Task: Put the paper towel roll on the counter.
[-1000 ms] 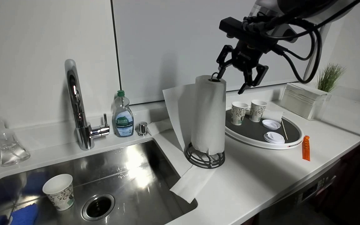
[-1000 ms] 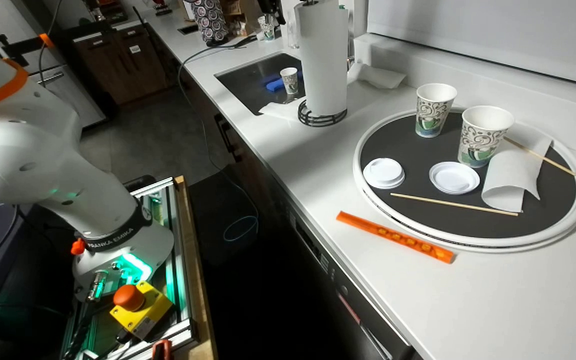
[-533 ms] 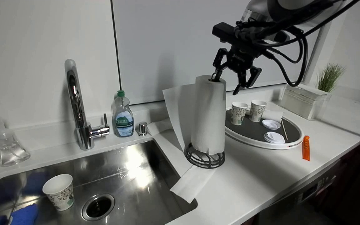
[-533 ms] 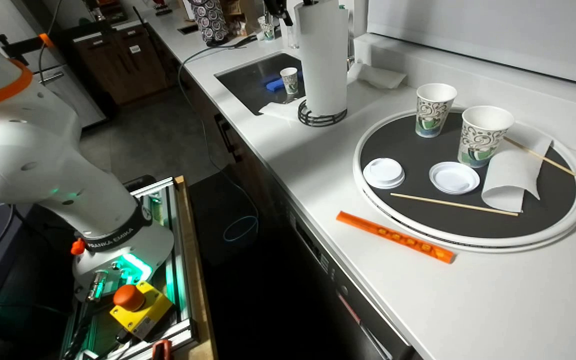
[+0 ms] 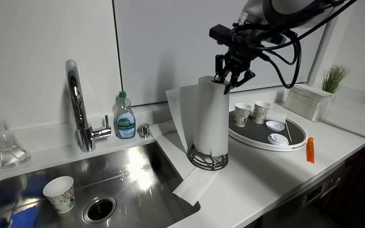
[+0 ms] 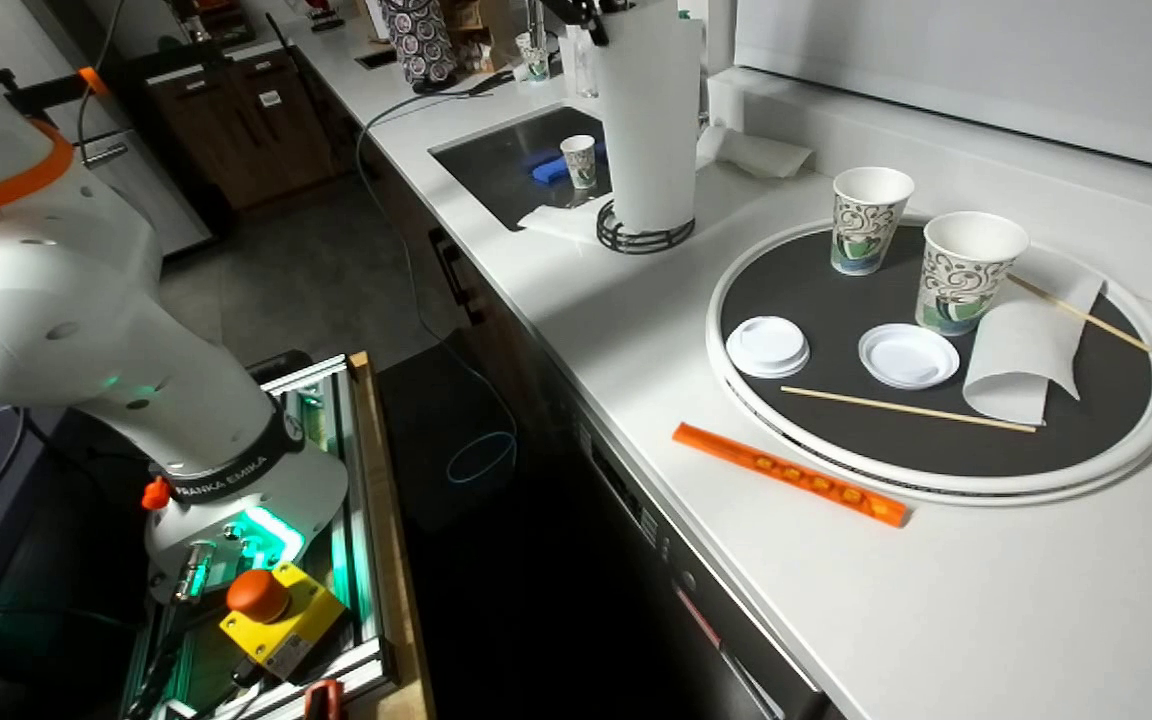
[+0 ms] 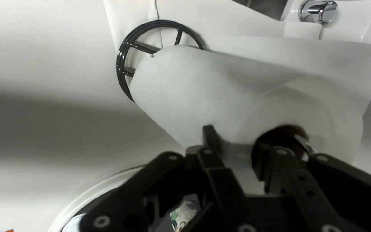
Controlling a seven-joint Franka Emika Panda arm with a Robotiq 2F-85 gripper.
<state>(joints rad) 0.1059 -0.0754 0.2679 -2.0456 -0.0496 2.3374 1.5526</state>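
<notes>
The sink (image 5: 150,193) lies at the left, and just right of it the paper towel roll (image 5: 211,123) stands upright on its wire holder (image 5: 212,167), on the counter (image 5: 242,186), with a loose sheet (image 5: 182,110) hanging out to its left. The step in hand looks like taking hold of the roll before lifting it off the holder. At the roll's top is the gripper (image 5: 223,86): one finger dips into the core (image 7: 293,130), the other lies along the right-hand outside, so the paper wall appears pinched between them, as the wrist view also suggests. If that hold is firm, the next move calls for a slow, straight lift until the core clears the holder, then a lowering onto the counter; held by one side only, the roll could tilt. Farther right lies the round tray (image 5: 265,147), and over that side the arm (image 5: 253,10) slants in high from the right, its wrist tipped so that the fingers point down and to the left
</notes>
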